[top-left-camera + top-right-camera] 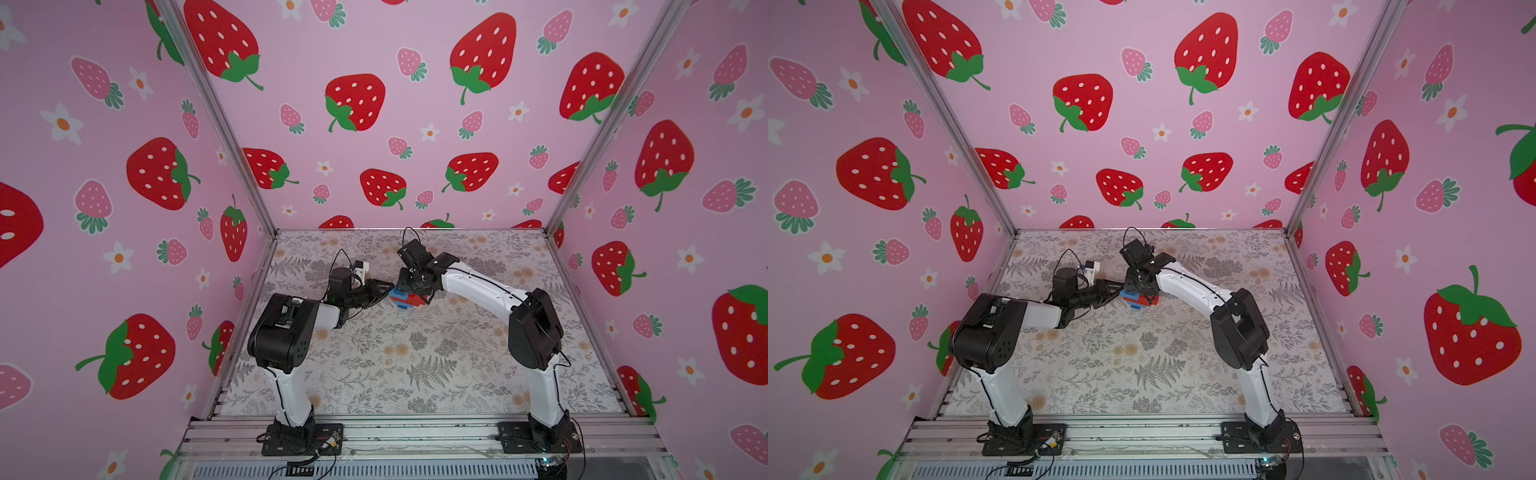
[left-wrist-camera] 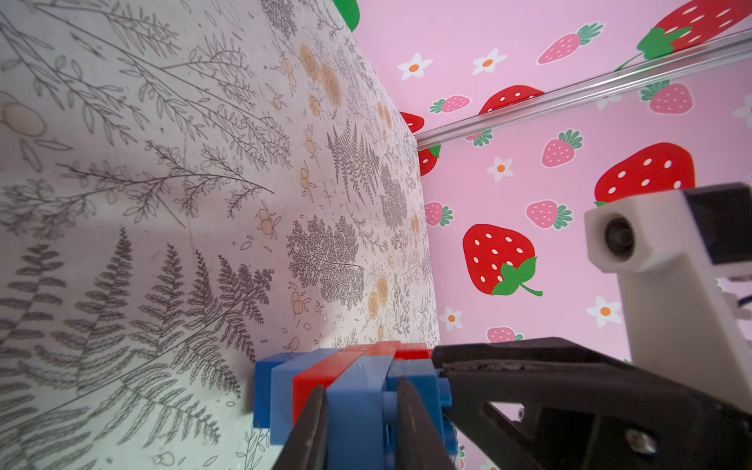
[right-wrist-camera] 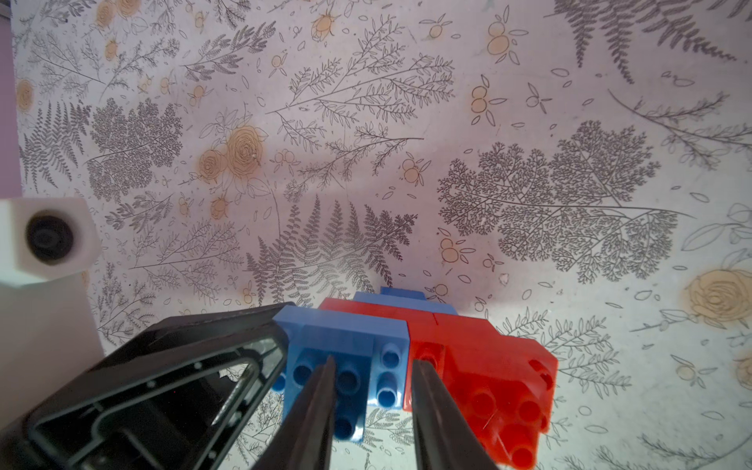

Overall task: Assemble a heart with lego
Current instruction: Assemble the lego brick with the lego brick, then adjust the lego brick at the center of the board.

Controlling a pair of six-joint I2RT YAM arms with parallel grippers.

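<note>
The heart [image 1: 409, 299], a small stepped cluster of joined red and blue studded plastic bricks, is held between the two arms. It is over the middle of the table, in its rear half, in both top views. Its blue bricks face the left arm and its red bricks face the right arm. Its lowest brick is clear of the surface.

The left gripper [image 1: 388, 286], black with thin tapered fingers, reaches in level from the side. In the left wrist view, the left gripper [image 2: 361, 407] is clamped on a blue brick at the end of the heart [image 2: 321, 374], one finger on each face.

The right gripper [image 1: 415, 289], also black, comes down from above. In the right wrist view, the right gripper [image 3: 375, 362] is closed on the studded side of the heart [image 3: 480, 366]. A blue brick sits between its fingers and the red bricks lie just beside one of them. The two claws sit close together at the blue end.

The table [image 1: 415, 357] is covered in a pale sheet printed with grey ferns and tan flowers. Pink walls [image 1: 374, 50] printed with red strawberries enclose it on three sides.
</note>
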